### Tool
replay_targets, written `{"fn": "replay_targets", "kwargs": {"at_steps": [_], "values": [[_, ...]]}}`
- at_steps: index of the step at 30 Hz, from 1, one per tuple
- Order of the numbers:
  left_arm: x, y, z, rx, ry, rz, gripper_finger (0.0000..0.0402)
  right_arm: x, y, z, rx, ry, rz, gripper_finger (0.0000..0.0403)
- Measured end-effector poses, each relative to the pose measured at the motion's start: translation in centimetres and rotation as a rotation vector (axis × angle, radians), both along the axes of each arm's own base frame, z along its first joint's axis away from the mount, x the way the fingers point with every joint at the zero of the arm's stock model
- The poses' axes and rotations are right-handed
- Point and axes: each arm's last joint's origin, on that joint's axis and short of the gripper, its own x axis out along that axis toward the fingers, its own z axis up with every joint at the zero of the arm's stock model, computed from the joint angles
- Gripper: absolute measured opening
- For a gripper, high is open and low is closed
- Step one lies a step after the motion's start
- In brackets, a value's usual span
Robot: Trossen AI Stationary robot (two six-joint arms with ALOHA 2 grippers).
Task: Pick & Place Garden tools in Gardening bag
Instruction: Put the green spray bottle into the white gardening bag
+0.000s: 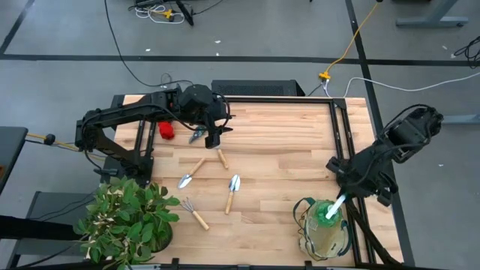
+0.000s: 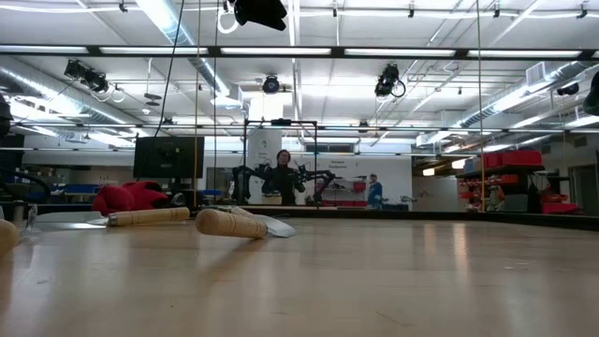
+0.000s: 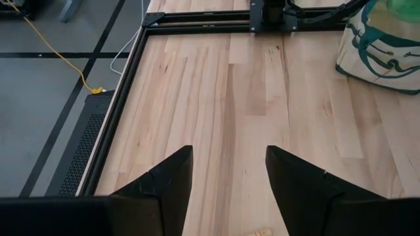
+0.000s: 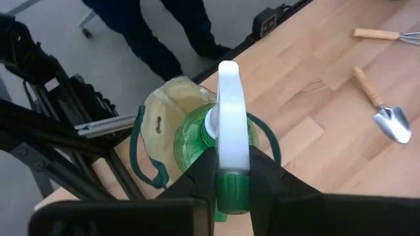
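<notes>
Clenched on the white-and-green spray bottle (image 4: 226, 131), the right pincer (image 4: 231, 177) holds it above the beige fabric gardening bag (image 4: 167, 105); lower it straight down, then let go. Left pincer (image 3: 228, 174) hangs released over the counter (image 1: 285, 142), near wooden-handled steel trowels (image 1: 232, 191).

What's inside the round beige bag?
A green-and-white spray bottle, gripped by the right gripper, sticks into the beige fabric bag. The bottle covers the bag's bottom, so anything beneath stays hidden.
</notes>
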Motion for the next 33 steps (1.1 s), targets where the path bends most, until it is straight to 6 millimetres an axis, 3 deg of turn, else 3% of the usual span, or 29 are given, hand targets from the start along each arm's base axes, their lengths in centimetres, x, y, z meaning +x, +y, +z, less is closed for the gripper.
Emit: {"fn": "replay_targets", "kwargs": {"at_steps": [6,13,19,33], "values": [[0.0,0.0,0.0,-0.001,-0.006,-0.005,0.0199,0.5,1.0,-0.7,-0.043,-0.003,0.007,0.0049],[0.0,0.0,0.0,0.0,-0.006,-0.005,0.0199,1.5,2.2,-4.2,-0.031,0.114,-0.071,0.0049],[0.0,0.0,0.0,0.0,-0.006,-0.005,0.0199,1.4,2.7,-5.8,-0.045,0.175,-0.065,0.0049],[0.1,-0.3,0.0,-0.017,-0.009,-0.085,0.0199,1.0,3.0,-6.0,-0.079,0.103,0.023,0.0049]]}}
